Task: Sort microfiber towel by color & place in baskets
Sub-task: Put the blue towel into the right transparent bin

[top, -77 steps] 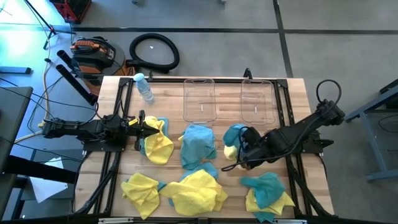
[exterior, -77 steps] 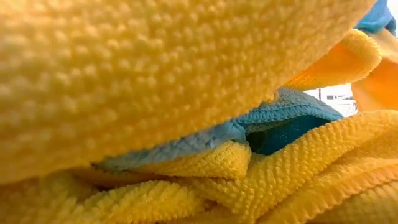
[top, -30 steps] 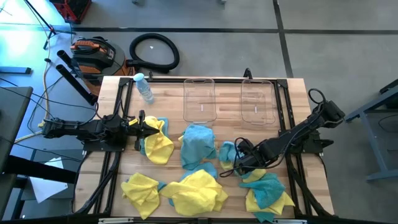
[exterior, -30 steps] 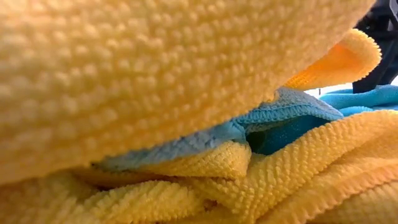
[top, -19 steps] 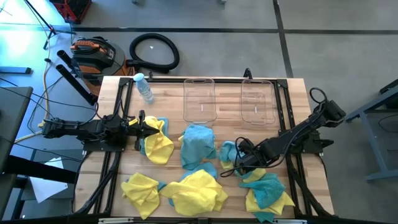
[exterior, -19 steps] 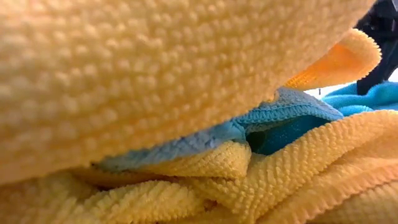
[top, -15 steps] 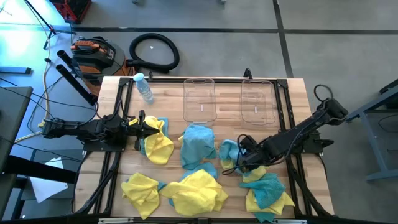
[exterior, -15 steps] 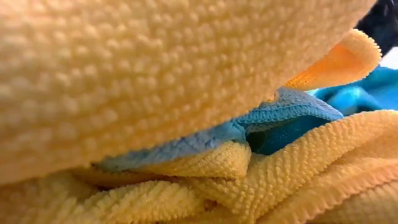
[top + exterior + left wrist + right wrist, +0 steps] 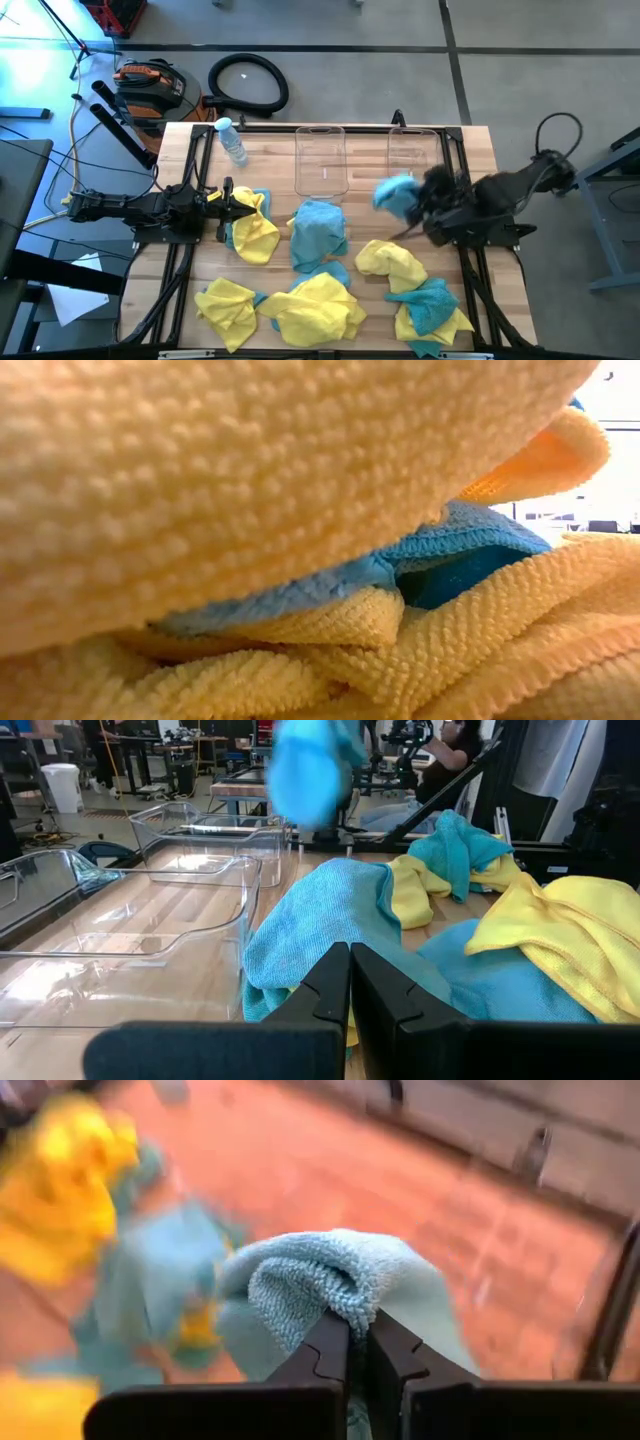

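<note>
Now the right gripper (image 9: 418, 205) pinches a teal towel (image 9: 395, 194) aloft, just before the right basket (image 9: 413, 163) and short of its near rim. Both baskets, the left basket (image 9: 321, 160) too, sit at the table's (image 9: 480, 150) far edge. The left gripper (image 9: 240, 203), fingers pressed together, rests by the left-edge towels (image 9: 252, 225). More towels (image 9: 310, 305) crowd the near edge; bare wood lies right of the baskets.

A: Where is the teal towel (image 9: 396, 194) hanging?
B: Bunched in the right hand (image 9: 418, 204), just in front of the right basket (image 9: 413, 162).
A: And the rest?
B: Yellow and teal towels (image 9: 305, 305) are lying crumpled on the tabletop; both baskets (image 9: 321, 160) are sitting empty, side by side.
</note>
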Controlling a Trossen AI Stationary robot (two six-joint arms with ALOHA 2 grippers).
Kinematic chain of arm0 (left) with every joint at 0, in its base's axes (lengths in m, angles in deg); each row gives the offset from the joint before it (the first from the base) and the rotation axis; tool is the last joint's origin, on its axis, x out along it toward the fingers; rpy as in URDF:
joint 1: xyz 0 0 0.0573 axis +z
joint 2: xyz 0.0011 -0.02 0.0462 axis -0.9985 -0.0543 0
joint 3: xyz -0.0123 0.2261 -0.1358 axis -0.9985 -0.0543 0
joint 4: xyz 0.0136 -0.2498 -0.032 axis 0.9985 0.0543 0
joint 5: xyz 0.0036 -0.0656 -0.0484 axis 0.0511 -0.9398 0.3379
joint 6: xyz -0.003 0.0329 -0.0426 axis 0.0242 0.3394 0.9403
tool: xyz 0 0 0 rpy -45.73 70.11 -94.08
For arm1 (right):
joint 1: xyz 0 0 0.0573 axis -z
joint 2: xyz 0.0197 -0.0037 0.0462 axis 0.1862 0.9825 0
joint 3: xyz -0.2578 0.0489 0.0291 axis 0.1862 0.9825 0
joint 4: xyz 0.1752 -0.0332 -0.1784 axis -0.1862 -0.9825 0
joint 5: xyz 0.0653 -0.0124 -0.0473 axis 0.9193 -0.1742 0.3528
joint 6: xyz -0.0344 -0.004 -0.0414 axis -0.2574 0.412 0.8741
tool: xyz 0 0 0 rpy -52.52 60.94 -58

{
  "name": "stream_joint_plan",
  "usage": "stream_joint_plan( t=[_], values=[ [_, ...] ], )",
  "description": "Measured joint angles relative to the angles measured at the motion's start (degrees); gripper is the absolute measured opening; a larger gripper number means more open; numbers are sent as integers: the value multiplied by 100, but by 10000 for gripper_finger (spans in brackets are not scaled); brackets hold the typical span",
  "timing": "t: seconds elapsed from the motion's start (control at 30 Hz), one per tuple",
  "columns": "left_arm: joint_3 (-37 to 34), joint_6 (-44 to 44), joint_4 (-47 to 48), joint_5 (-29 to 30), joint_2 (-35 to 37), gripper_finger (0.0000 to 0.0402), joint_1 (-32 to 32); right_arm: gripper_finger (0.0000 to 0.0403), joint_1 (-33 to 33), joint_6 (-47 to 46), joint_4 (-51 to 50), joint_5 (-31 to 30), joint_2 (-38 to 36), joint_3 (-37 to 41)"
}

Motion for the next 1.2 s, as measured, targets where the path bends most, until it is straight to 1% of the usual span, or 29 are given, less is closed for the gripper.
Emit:
stream_joint_plan(
  t=[0.03, 0.1, 0.3, 0.43, 0.53, 0.73, 0.87, 1.0, 1.1, 1.2],
  values=[
    [0, 0, 0, 0, -2, 0, 0, 2, 130, 225, 77, -168, -117, -47],
    [0, -1, -2, 0, -2, 0, 1, 2, 496, 602, 146, -304, -265, -179],
    [0, -1, -2, 0, 1, 0, -1, 1, 2021, 1219, -51, -213, -501, -122],
    [0, -1, -2, 0, -2, 0, -2, 1, 3075, 1671, -3, 235, -473, 136],
    [0, -1, -2, 0, -2, 0, 1, 1, 3785, 2170, 213, 628, -450, 486],
    [-1, 1, -2, 0, -2, 0, 0, 0, 4968, 3240, 1674, 1579, -445, 1593],
    [0, -1, 0, 0, 1, 0, 1, 0, 5718, 3661, 2828, 2259, -440, 2351],
    [0, -1, -2, 0, -2, 0, -2, 1, 6236, 3801, 3410, 2528, -440, 3067],
    [-1, -1, -1, -1, -2, 0, -1, 11, 6377, 3940, 3630, 2785, -440, 3492],
    [0, -1, 0, 0, -2, 0, -1, 32, 6417, 3970, 3641, 2966, -440, 3745]
  ],
)
